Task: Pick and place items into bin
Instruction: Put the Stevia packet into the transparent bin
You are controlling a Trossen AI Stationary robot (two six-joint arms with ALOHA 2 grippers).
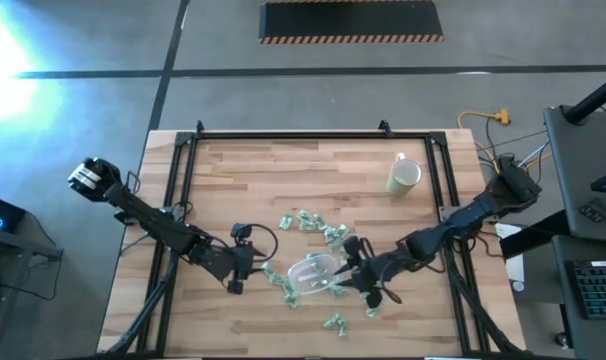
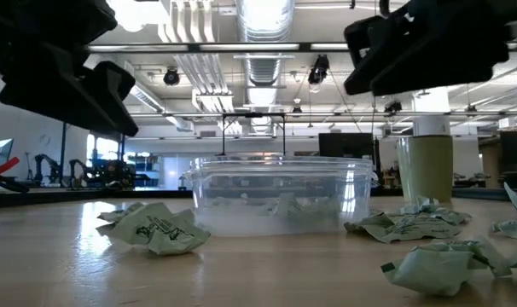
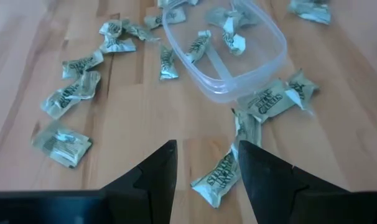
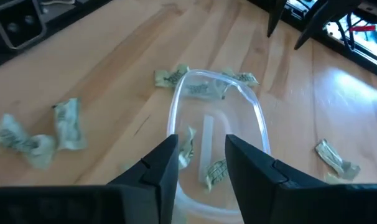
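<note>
Here the right gripper hangs over the bin, its fingers spread with an empty gap between them. Directly under that gap, pieces lie on the bin floor; two more touch the far rim from outside. Farther out to one side of this gripper, a pair of pieces rests on the bare table.

The left gripper hovers low above the table just short of the bin, fingers spread and holding nothing. One piece lies on the wood right beneath the gap, and another sits ahead of it against the bin's near wall. Beyond, two pieces rest inside the bin, while a loose scatter spreads off to the side.

From above, both grippers flank the bin, left and right. A mug stands well apart, toward the table's far edge beyond the right gripper.
</note>
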